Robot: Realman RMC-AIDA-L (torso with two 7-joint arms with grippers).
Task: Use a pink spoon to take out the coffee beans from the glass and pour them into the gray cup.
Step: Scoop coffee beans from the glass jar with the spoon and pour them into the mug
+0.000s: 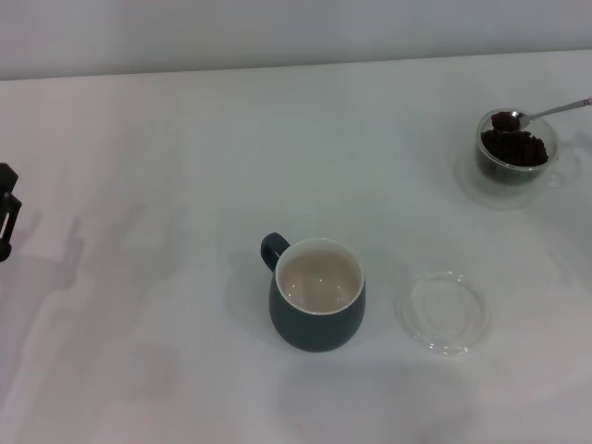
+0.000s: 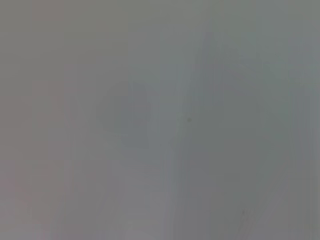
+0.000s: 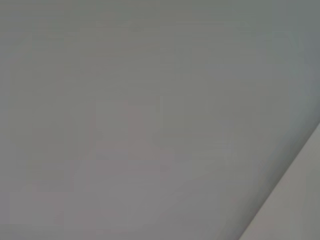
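Hovering at two o'clock, pink spoon [image 1: 524,117] carries coffee beans [image 1: 514,146] above glass [image 1: 546,159]; gray cup [image 1: 317,327] empty, my right claw unseen.

The gray cup [image 1: 317,296], near the table's centre, looks like glazed ceramic: dark blue-gray outside with a soft sheen, smooth cream-white inside. At its 3 o'clock lies a flat dish [image 1: 445,312] of clear glossy glass. At 2 o'clock, the glass [image 1: 514,148] is clear and thick-walled, holding matt dark coffee beans [image 1: 516,146]. The pink spoon [image 1: 539,114] shows shiny metal. The table [image 1: 166,166] is smooth, matt white.
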